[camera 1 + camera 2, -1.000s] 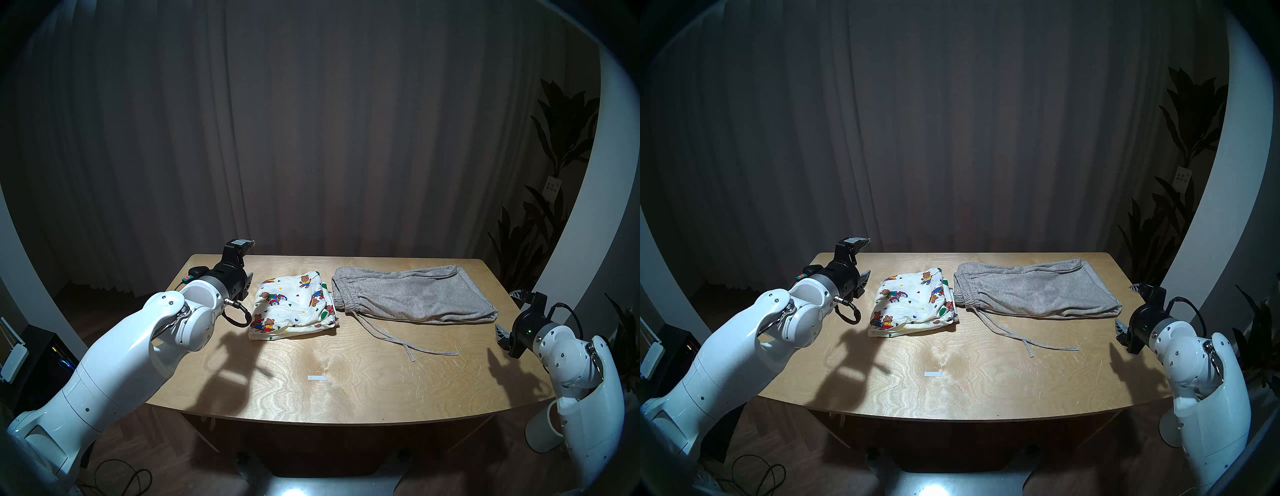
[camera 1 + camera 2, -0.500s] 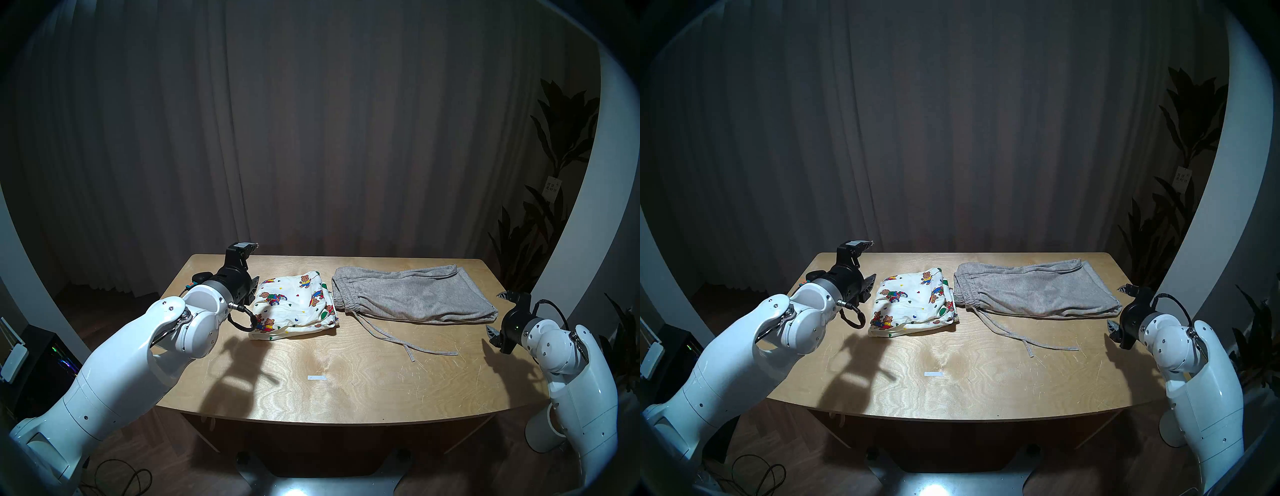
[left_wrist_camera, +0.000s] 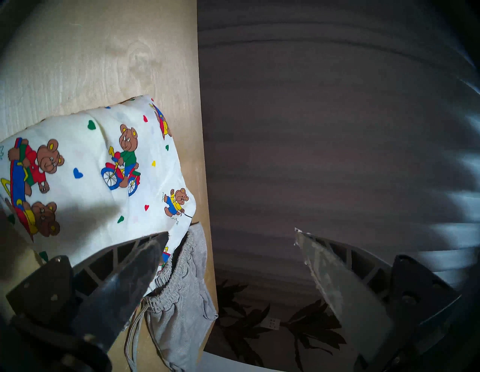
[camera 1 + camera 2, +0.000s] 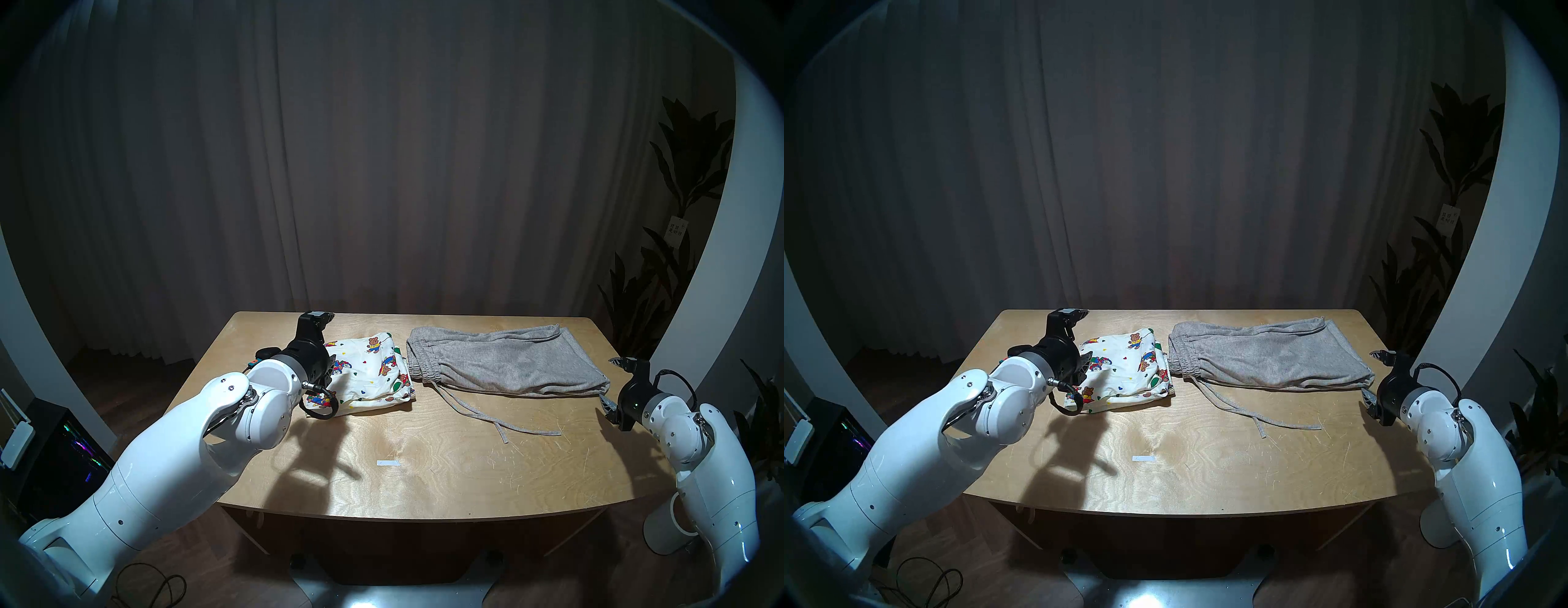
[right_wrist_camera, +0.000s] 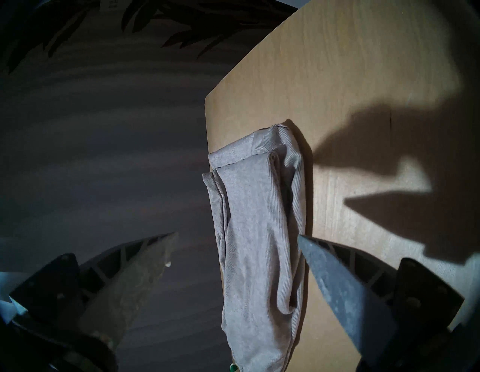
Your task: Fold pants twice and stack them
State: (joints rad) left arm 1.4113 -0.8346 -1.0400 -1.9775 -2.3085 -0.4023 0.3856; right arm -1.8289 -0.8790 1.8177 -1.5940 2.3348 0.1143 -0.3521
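You have two pairs of shorts lying side by side along the far half of the wooden table (image 4: 424, 479). In the head view the teddy-bear shorts (image 4: 369, 373) sit at about 11 o'clock from the table's middle, folded into a compact, nearly square bundle with no clear long axis. The grey shorts (image 4: 505, 361) lie at about 1 o'clock, long axis running across the table from 9 to 3 o'clock, the gathered waistband at the 9 o'clock end touching the bear print and the leg hems pointing to 3 o'clock near the table's right edge. Their drawstring (image 4: 488, 418) trails toward 5 o'clock over bare wood.

Your left gripper (image 3: 231, 233) hangs above the bear shorts' 9 o'clock side, fingers spread wide with nothing between them; in its wrist view one finger (image 3: 130, 275) overlaps the print and the other (image 3: 337, 280) shows against the curtain (image 4: 382, 148).

Your right gripper (image 5: 236, 236) sits just off the table's right edge at the hem end of the grey shorts, jaws likewise wide apart and empty, one fingertip overlapping the hem fold in its wrist view; whether it touches you cannot tell.
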